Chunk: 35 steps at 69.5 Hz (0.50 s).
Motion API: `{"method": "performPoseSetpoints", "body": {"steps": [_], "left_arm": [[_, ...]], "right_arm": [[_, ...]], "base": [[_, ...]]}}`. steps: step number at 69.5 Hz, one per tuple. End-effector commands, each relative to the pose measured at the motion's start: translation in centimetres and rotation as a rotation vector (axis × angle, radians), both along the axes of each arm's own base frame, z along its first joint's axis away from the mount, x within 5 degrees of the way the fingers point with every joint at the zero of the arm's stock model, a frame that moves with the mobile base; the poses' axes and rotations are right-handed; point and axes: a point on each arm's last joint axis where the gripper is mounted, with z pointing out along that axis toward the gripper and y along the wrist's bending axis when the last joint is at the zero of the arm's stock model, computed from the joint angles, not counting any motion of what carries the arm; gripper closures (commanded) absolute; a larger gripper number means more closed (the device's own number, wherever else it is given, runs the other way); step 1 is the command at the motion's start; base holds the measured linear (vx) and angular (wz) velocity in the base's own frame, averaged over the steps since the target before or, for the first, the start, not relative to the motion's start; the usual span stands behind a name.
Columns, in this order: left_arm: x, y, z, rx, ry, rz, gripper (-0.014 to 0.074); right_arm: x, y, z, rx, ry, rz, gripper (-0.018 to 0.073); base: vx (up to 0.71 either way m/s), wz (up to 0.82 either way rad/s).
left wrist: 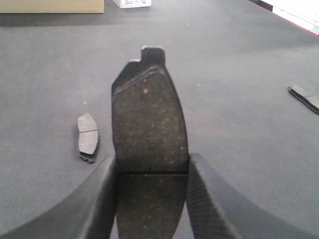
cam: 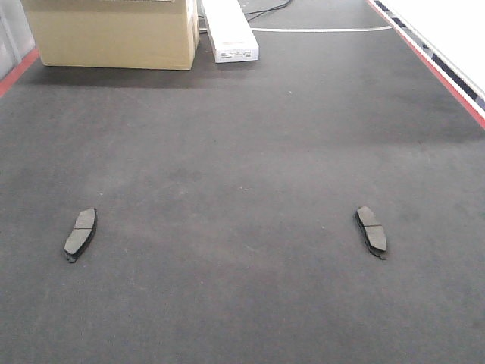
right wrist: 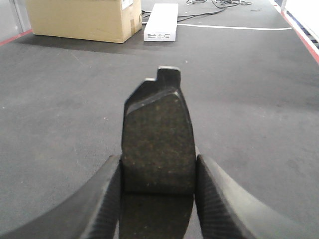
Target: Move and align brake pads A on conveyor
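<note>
Two brake pads A lie flat on the charcoal conveyor (cam: pixel 242 136), one at the left (cam: pixel 79 233) and one at the right (cam: pixel 371 230), each pointing away from me. Neither gripper shows in the front view. In the left wrist view my left gripper (left wrist: pixel 152 164) is shut on a third dark pad (left wrist: pixel 148 114), held above the belt with its notched end pointing away. The left pad (left wrist: pixel 87 137) lies just beyond and left of it, the right pad (left wrist: pixel 305 97) far off. My right gripper (right wrist: pixel 158 162) is shut on a fourth pad (right wrist: pixel 158 134) the same way.
A cardboard box (cam: pixel 114 32) stands at the belt's far left, with a long white device (cam: pixel 229 32) and cables beside it. Red edge strips (cam: pixel 443 76) run along both sides of the belt.
</note>
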Motion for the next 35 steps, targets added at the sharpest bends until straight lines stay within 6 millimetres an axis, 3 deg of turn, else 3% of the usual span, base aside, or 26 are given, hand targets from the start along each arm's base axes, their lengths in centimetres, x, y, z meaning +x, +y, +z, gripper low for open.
{"method": "performPoseSetpoints", "body": {"steps": [1, 35], "left_arm": [[0.08, -0.27, 1.60, -0.038, -0.096, -0.029, 0.0603], [0.08, -0.27, 1.60, -0.038, -0.096, -0.029, 0.0603]], "right_arm": [[0.01, 0.14, 1.76, 0.011, -0.113, 0.020, 0.0564], [0.01, 0.14, 1.76, 0.011, -0.113, 0.020, 0.0564]], "base": [[0.10, 0.08], [0.02, 0.02]]}}
